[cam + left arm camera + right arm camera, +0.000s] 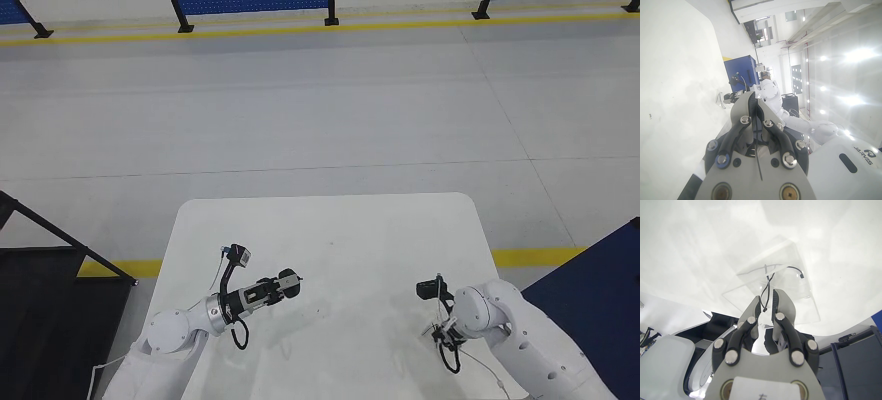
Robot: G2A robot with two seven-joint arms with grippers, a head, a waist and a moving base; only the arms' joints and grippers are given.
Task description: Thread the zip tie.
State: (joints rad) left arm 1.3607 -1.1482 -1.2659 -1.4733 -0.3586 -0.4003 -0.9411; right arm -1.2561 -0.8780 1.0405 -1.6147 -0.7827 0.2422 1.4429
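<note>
My left gripper (pixel 755 95) is shut on a thin black zip tie (pixel 757 151), whose strap runs back between the fingers toward the wrist. In the top view this gripper (pixel 291 281) hovers over the table's left half. My right gripper (pixel 766 294) is open, its fingers either side of a looped black zip tie (pixel 767 289) lying in a clear plastic tray (pixel 802 298). Another black zip tie (pixel 797 271) lies in the same tray, farther from the fingers. The right gripper (pixel 429 291) sits near the table's right edge.
The white table (pixel 340 240) has rounded corners and bare surface between the two arms. A blue cabinet (pixel 600 290) stands just off the table's right edge, and a black frame (pixel 40 300) off its left. Yellow floor tape runs behind the table.
</note>
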